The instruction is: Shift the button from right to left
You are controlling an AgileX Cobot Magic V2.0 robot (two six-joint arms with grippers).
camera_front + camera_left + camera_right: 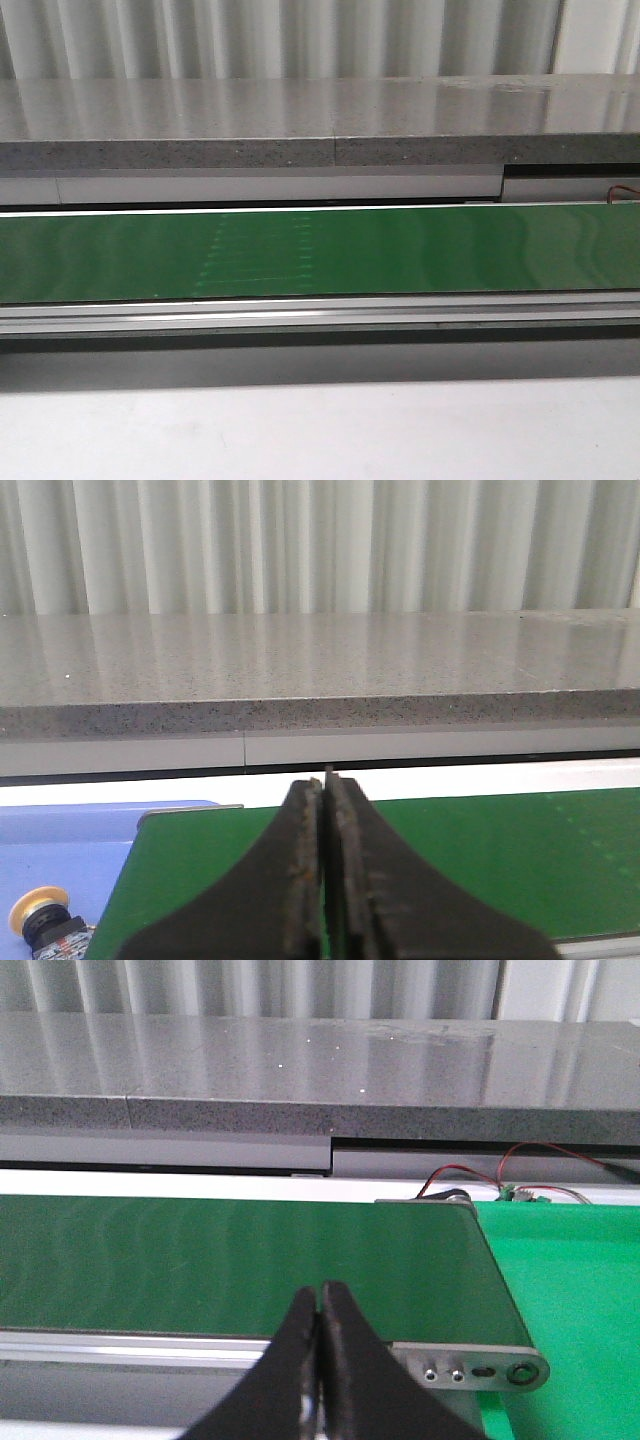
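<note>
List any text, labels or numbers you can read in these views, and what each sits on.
None can be read in any view.
The button, lying on the blue surface beside the green belt, shows a red mark on its block, too small and blurred to read.
The belt, the grey stone ledge and the end bracket bear no lettering.
</note>
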